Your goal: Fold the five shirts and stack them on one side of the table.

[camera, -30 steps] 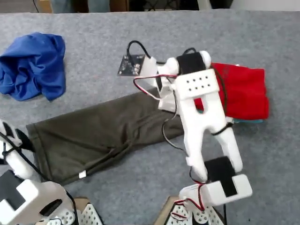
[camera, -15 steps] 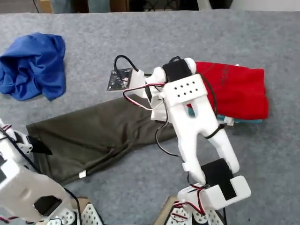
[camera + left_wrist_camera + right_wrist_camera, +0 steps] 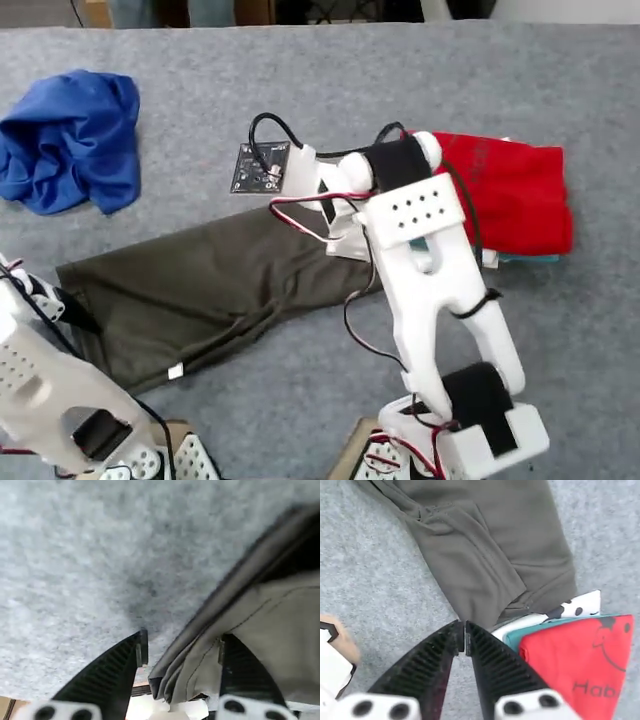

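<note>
An olive shirt (image 3: 200, 285), folded into a long strip, lies across the middle of the table. My left gripper (image 3: 70, 310) is at its left end; the left wrist view shows that gripper (image 3: 182, 640) open, with the olive shirt's edge (image 3: 260, 625) lying between the fingers. My right gripper (image 3: 465, 630) is shut, its tips well above the olive shirt's (image 3: 485, 555) other end; no cloth is pinched. Beside it sits a stack with a red shirt (image 3: 515, 195) on top, over a teal shirt (image 3: 512, 639) and a white spotted shirt (image 3: 570, 607).
A crumpled blue shirt (image 3: 70, 135) lies at the far left corner. The right arm (image 3: 430, 270) reaches from the front edge over the olive shirt's right end and hides it in the high view. Bare grey felt (image 3: 400, 80) runs along the back.
The left arm lowered its gripper to the table at the olive shirt's left end. The right arm's wrist shifted left, then slightly back right. The shirts stayed in place.
</note>
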Available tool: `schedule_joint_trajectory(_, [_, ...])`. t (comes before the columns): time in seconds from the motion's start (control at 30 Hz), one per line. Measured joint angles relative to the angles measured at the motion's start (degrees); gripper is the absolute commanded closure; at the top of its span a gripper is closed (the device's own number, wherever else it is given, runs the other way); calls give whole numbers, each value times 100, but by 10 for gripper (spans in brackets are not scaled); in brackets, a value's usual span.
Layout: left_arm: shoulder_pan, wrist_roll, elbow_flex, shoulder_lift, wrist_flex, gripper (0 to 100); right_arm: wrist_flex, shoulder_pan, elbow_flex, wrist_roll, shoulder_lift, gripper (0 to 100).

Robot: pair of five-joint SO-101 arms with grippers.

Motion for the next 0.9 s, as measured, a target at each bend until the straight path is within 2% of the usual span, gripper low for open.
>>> schedule_joint_trajectory(0.47, [360,123,-35,26,-62,763,0,0,0,0,-114,984])
schedule_joint_trajectory(0.67, [510,325,-35,26,-70,903,0,0,-44,0,-114,984])
schedule_joint_trajectory(0.9, [738,343,-62,18,-88,973,0,-9,-44,0,-114,984])
